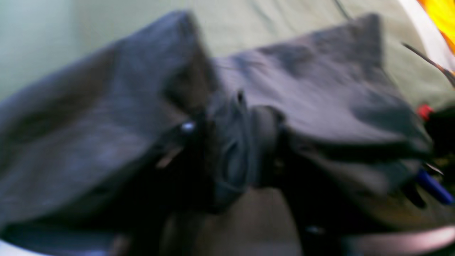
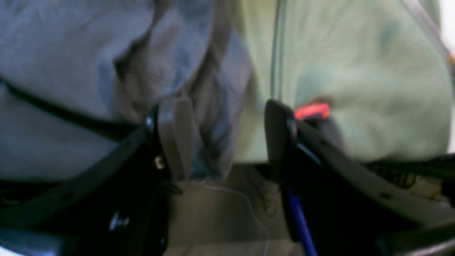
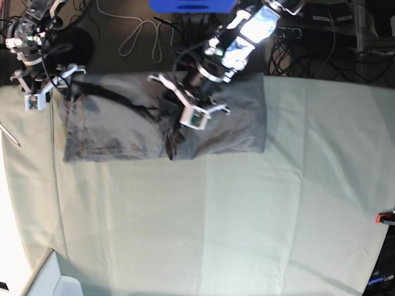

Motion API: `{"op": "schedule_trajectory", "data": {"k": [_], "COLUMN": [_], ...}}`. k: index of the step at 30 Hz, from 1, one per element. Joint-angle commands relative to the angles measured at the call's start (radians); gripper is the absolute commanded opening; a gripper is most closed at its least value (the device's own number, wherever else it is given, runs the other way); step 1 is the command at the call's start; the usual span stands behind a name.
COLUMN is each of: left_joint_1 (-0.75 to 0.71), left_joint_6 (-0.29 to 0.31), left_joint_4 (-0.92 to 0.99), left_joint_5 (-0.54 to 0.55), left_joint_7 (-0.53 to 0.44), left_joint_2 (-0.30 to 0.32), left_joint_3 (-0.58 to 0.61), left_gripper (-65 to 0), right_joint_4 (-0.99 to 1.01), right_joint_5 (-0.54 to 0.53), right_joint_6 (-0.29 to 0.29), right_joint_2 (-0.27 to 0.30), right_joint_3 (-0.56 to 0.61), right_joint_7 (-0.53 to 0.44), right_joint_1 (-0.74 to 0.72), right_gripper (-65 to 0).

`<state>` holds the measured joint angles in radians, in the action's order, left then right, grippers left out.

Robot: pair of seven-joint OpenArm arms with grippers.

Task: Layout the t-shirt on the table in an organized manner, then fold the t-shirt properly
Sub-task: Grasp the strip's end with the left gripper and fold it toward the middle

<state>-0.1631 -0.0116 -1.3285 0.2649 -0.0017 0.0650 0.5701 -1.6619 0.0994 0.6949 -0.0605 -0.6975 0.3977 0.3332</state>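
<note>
The grey t-shirt [image 3: 234, 117] lies along the far edge of the table [image 3: 216, 222], spread wide, with a bunched fold near its middle. My left gripper [image 3: 178, 118] is over that fold. In the left wrist view it [image 1: 231, 142] is opening around gathered grey cloth [image 1: 320, 89], and the picture is blurred. My right gripper [image 3: 58, 86] is at the shirt's far left corner. In the right wrist view its jaws [image 2: 227, 138] stand apart, with the shirt's edge [image 2: 209, 142] hanging between them against the left finger [image 2: 176, 135].
A red-black clamp [image 3: 386, 217] grips the table's right edge; another [image 2: 312, 111] shows by my right gripper. A white box [image 3: 52, 277] sits at the near left corner. Cables [image 3: 142, 31] and a blue box [image 3: 191, 5] lie beyond the far edge.
</note>
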Motion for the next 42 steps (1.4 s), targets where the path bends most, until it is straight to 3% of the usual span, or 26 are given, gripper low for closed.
{"op": "schedule_trajectory", "data": {"k": [1,4,9,14,19,26,34,42], "left_joint_1": [0.007,0.000,-0.003,-0.003,-0.010,0.015,0.043,0.032], "left_joint_6": [0.006,0.006,0.006,0.006,0.006,0.014,0.014,0.014], "left_joint_4": [-0.021,-0.067,-0.200,-0.210,-0.113,0.036,0.071,-0.039], "left_joint_5": [-0.003,0.004,0.006,0.006,0.007,0.006,0.006,0.006], "left_joint_7": [-0.031,-0.034,-0.034,-0.034,-0.034,-0.033,-0.031,-0.031], "left_joint_2": [-0.006,0.002,0.060,0.120,0.078,-0.011,-0.011,0.003], "left_joint_3": [0.005,0.014,0.009,0.001,-0.029,0.011,0.084,0.083], "left_gripper": [-36.4,-30.3,-29.6,-29.6,-29.6,-29.6,-29.6,-29.6], "right_joint_4": [-0.034,-0.070,-0.070,-0.002,0.072,0.134,0.245,0.271], "right_joint_5": [-0.011,-0.011,-0.010,-0.010,-0.008,-0.010,-0.013,-0.016], "right_joint_6": [0.003,0.003,0.003,0.003,0.003,0.003,0.003,0.003], "right_joint_2": [0.009,0.006,0.006,0.012,0.035,0.058,0.074,0.074], "right_joint_3": [-0.001,-0.003,-0.003,-0.003,-0.001,0.003,0.003,0.003], "right_joint_7": [-0.019,-0.018,-0.016,0.079,0.163,0.165,0.163,0.163], "right_joint_1": [-0.001,-0.006,-0.042,-0.124,-0.199,-0.224,-0.266,-0.283], "right_gripper": [-31.5,-31.5,-31.5,-31.4,-31.4,-31.4,-31.4,-31.6]}}
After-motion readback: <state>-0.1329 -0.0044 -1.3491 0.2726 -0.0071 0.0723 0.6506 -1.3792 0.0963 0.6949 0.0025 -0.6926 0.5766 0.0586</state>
